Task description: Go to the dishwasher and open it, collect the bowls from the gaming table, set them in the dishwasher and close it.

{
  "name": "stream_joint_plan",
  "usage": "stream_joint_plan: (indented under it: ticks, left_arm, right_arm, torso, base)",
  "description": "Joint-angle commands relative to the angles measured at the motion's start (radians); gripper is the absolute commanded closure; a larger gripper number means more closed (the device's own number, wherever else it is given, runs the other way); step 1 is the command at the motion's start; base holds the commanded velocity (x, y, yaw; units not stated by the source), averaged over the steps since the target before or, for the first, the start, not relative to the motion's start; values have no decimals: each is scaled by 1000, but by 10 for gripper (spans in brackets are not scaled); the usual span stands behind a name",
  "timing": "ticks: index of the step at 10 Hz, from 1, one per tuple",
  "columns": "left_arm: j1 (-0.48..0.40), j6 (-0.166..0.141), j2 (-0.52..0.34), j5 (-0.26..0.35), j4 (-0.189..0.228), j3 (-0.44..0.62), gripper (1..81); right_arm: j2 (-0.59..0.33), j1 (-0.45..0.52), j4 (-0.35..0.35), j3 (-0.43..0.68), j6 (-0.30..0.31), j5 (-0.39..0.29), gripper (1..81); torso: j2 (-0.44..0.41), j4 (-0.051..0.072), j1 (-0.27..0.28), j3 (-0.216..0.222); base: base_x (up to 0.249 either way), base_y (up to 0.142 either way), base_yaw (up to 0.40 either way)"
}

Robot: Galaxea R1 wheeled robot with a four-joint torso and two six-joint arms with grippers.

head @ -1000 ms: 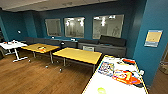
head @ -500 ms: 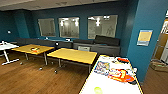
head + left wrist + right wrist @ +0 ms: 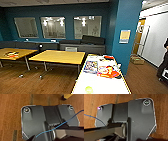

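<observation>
Here | both wrists over wood floor (image 3: 11,112) | white table (image 3: 105,85) ahead | gripper states: cannot tell

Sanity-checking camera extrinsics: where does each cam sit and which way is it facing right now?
Head view: high on the robot, facing forward and down into a blue-walled room, over a white table, toward yellow tables and wall windows; a person at the right edge.
Left wrist view: on the left wrist, facing down at the wood-look floor; the robot's dark plate and blue cable show.
Right wrist view: the same downward look, with its plate.
Shared: both wrist views see floor and plate.
</observation>
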Motion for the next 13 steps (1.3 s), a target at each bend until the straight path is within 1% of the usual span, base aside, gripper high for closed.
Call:
stream_joint_plan:
  ticks: [1, 3, 9, 13]
  left_arm:
    - [-57, 4, -4, 38, -1, -2, 10]
    - [-59, 4, -7, 36, -4, -2, 10]
    - [-57, 1, -1, 42, -5, -2, 10]
    - [-59, 0, -2, 39, -4, -2, 10]
  right_arm:
    - [-2, 59, 3, 0, -1, -52, 10]
    - [-2, 60, 3, 0, -1, -52, 10]
    - [-2, 53, 0, 3, -1, -49, 10]
    - [-5, 54, 8, 3, -2, -49, 10]
  torso:
    - [0, 0, 0, 0]
    - [0, 0, 0, 0]
    - [0, 0, 0, 0]
    - [-1, 0, -3, 1]
  base:
    - [0, 0, -395]
    - [0, 0, -155]
    - [0, 0, 0]
    - [106, 0, 0]
